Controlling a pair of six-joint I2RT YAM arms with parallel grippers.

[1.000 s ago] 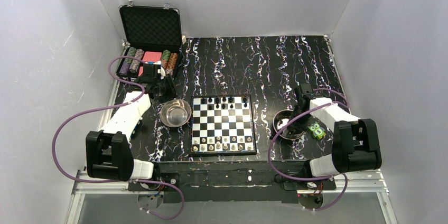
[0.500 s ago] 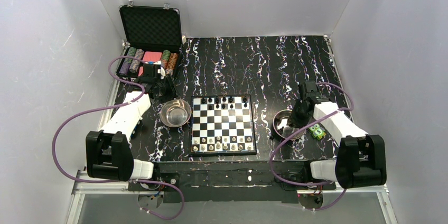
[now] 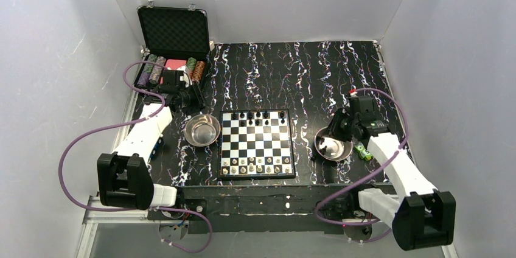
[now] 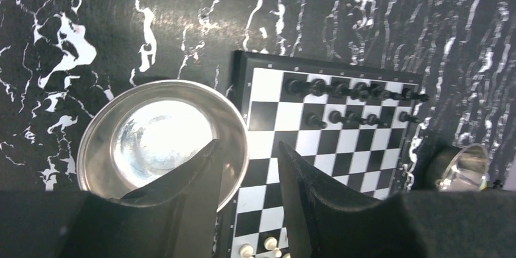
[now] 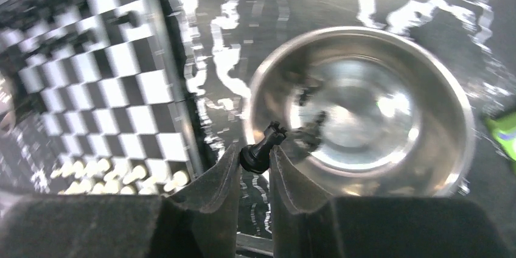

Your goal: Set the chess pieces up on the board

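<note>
Flanking the board (image 3: 256, 143) sit left bowl (image 3: 202, 130) and right bowl (image 3: 333, 148); case (image 3: 173, 31) behind.

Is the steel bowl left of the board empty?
Empty. The left bowl shows only bare, shiny steel inside in the left wrist view; nothing lies in it.

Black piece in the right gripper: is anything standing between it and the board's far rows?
Nothing visible does. The right gripper holds the black piece by the right bowl rim; only bare tabletop lies between that bowl and the board. The far rows, partly filled with black pieces, have free squares.
</note>
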